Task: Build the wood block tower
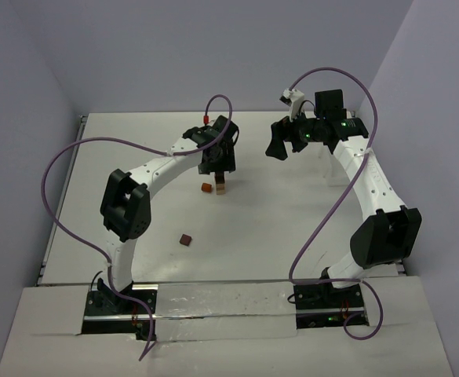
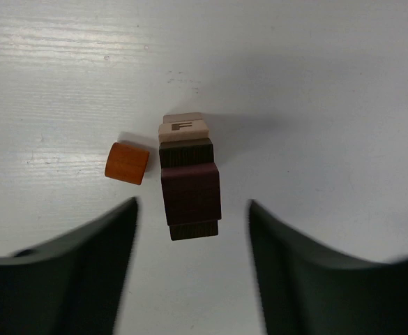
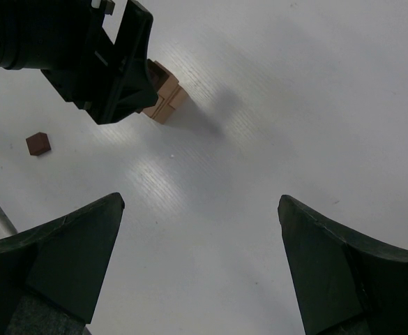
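Left gripper [image 2: 191, 204], jaws released astride the tower [image 2: 185, 152], could topple it by clipping the top block [image 2: 190, 194] while lifting. Right gripper [image 3: 200, 202] gapes, well apart from the tower.

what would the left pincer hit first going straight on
Probably the dark maroon wooden cube topping the narrow block tower, which sits centred inside the open left pincer; depth is unclear.

Left pincer [image 2: 192, 204] spread around tower [image 2: 190, 187], not touching; orange block [image 2: 127, 163] just beside it.
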Controlling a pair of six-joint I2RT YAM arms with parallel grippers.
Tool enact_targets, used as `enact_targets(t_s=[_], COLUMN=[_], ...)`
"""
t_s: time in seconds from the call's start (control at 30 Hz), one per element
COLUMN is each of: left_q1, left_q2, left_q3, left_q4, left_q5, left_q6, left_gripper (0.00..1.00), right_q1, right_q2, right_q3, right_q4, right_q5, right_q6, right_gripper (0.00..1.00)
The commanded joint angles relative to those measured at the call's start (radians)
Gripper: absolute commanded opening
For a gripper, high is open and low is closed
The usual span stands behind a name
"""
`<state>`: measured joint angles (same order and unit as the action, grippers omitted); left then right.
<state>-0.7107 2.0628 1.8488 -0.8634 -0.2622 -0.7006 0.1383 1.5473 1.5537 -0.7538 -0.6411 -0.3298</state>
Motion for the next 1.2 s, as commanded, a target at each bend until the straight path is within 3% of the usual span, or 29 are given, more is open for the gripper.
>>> enact_targets(t_s=[0.0, 0.13, 0.37, 0.47, 0.57, 0.6, 0.67, 0.77, 0.9, 1.17], left_q1=[0.008, 0.008, 0.023, 0.102, 0.285, 0.298, 0.447, 0.546, 0.673, 0.749], left_q2=[-0.004, -0.014, -0.108, -0.222, -0.381, -0.411, -0.476, -0.533, -0.656, -0.783], left_q3=[0.046, 0.044, 0.130, 0.108, -0.015, -0.045, -0.099, -0.157, -0.353, -0.492], left_q4=[0.018, 0.020, 0.013, 0.066, 0.180, 0.185, 0.217, 0.195, 0.250, 0.296], left_q5=[0.005, 0.002, 0.069, 0.268, 0.554, 0.565, 0.636, 0.597, 0.598, 0.536], left_q6=[0.004, 0.006, 0.126, 0.202, 0.215, 0.209, 0.194, 0.197, 0.168, 0.146], left_gripper=[0.84, 0.95, 0.97, 0.96, 0.98, 0.98, 0.97, 0.94, 0.93, 0.93], right_q1=[-0.007, -0.006, -0.004, 0.001, 0.031, 0.046, 0.127, 0.338, 0.600, 0.894], right_q2=[0.008, 0.011, -0.025, -0.059, -0.108, -0.118, -0.124, -0.093, 0.015, 0.368], right_q3=[0.053, 0.057, 0.044, 0.021, -0.013, -0.019, -0.023, -0.018, -0.022, 0.103], right_q4=[-0.012, -0.014, 0.006, 0.035, 0.045, 0.040, -0.004, -0.053, -0.037, -0.035], right_q5=[-0.021, -0.025, -0.066, -0.110, -0.130, -0.127, -0.087, 0.069, 0.237, 0.483], right_q6=[0.003, 0.002, 0.015, 0.025, 0.018, 0.011, -0.004, -0.019, 0.038, 0.181], right_gripper=[1.00, 1.00, 1.00, 1.00, 1.00, 1.00, 1.00, 1.00, 0.99, 0.84])
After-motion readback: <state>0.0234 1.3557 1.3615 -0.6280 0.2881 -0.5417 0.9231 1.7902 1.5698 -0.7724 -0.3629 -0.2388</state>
